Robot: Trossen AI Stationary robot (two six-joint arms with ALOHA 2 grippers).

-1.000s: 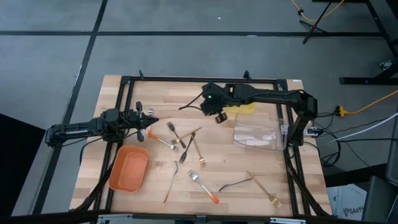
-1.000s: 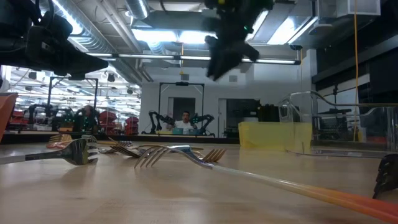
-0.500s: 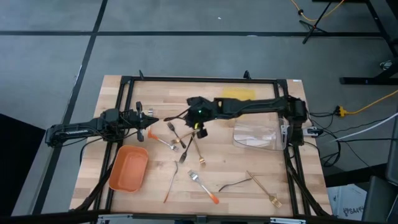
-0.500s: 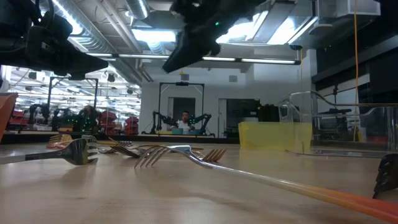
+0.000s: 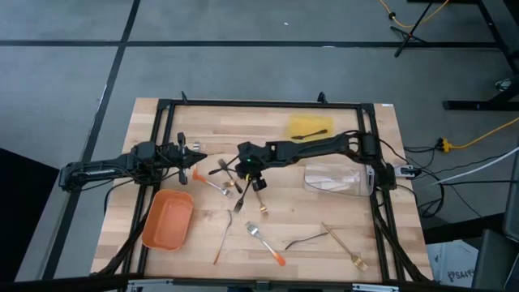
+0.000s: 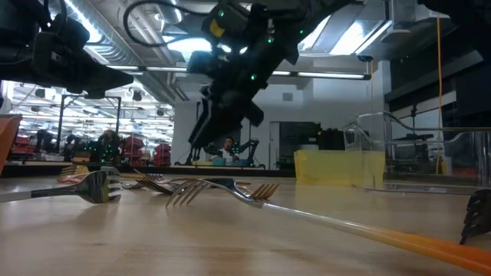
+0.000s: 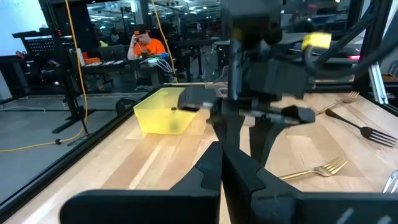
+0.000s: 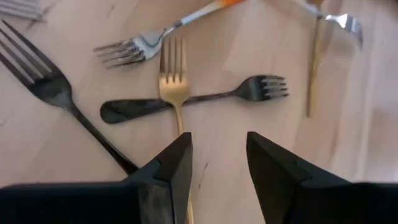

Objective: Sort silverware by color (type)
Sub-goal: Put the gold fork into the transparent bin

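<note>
1. The right pincer point(image 5: 247, 166) is hanging over the cluster of forks near the centre of the high view, its two fingers point(image 8: 174, 168) standing apart and empty. The left pincer point(image 5: 195, 158) is waiting at the middle left of that view, fingers pressed together, just above the orange tray point(image 5: 168, 219).

2. In the right wrist view the gold fork point(image 8: 173, 81) is lying in line with the gap between the fingers, tines pointing away. A black fork point(image 8: 193, 99) is crossing it at the neck, and a second black fork point(image 8: 56, 93) is slanting off to the left of the frame. An orange-handled fork point(image 8: 155, 38) is lying just beyond the gold tines.

3. Judging from this line-up, the gold fork is the likely target. The grip should be landing on its handle, on the near side of the crossing, so the black fork is not being caught as well.

4. The fingers should be straddling the thin handle squarely and coming down to the desk point(image 5: 324, 211) before closing, since the handle lies flat.

5. The lift should be going straight up and slowly, as the gold fork is resting on the black one.

6. More forks are lying scattered towards the lower middle and lower right of the high view, and one dark utensil is already sitting in the yellow tray point(image 5: 310, 126) at the upper right.
</note>
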